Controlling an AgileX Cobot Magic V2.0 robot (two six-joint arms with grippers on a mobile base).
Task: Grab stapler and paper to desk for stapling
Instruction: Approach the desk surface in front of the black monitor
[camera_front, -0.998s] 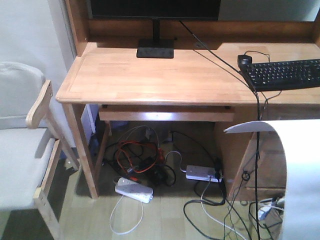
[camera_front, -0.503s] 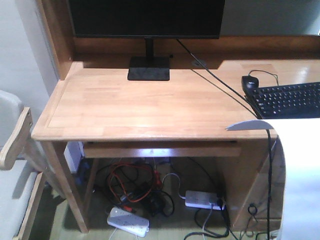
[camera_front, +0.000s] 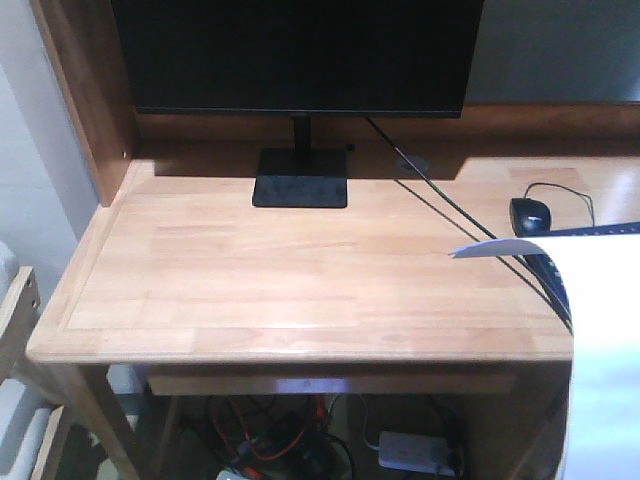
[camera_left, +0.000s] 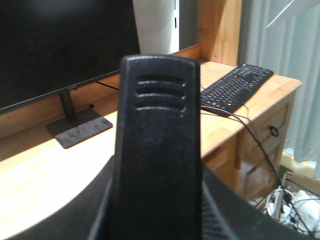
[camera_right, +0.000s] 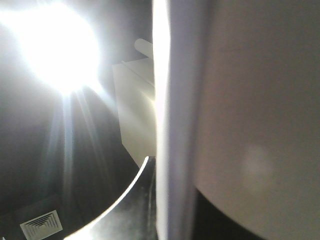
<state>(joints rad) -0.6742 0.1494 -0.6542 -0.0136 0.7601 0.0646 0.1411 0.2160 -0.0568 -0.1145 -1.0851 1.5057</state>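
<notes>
paper (camera_front: 605, 350) hangs curled at lower right of the front view, not yet down on the desk (camera_front: 300, 270). right gripper's hold: cannot tell. stapler (camera_left: 157, 150) fills the left wrist view, and the left gripper (camera_left: 156, 220) looks clamped on it. risk: the drooping sheet could snag the mouse (camera_front: 530, 213) or cable (camera_front: 440, 205). open wood at centre-left, in front of the monitor base (camera_front: 300, 190).
</notes>
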